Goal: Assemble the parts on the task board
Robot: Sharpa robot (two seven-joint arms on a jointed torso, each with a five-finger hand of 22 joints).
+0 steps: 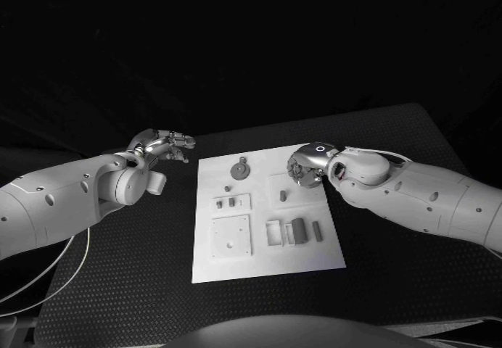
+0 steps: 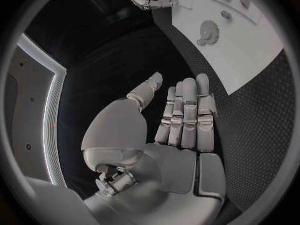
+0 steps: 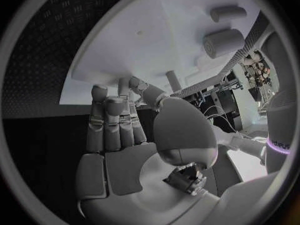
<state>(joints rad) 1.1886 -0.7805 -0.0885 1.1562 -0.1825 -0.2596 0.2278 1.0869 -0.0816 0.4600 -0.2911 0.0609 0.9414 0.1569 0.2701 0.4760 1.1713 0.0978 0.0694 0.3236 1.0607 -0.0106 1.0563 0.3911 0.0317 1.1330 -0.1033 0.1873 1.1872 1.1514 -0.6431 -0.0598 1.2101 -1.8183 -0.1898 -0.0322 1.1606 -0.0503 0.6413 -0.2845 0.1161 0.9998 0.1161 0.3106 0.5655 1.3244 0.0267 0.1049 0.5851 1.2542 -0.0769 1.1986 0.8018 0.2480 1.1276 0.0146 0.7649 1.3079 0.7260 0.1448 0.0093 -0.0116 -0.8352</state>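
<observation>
Now | left hand [image 1: 162,143] released, beside task board [image 1: 314,261] | right hand [image 1: 309,165] released, over board's far edge

A black tabletop [image 1: 397,138] with a fine dotted texture filled the scene. Beyond its far edge the room lay in darkness. In the left wrist view a pale lit strip [image 2: 55,110] edged a dark wall panel.

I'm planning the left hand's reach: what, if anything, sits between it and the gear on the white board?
Nothing visible does. The left hand hangs open over bare black mat beside the board, and the gear lies near that edge with no part between them.
</observation>
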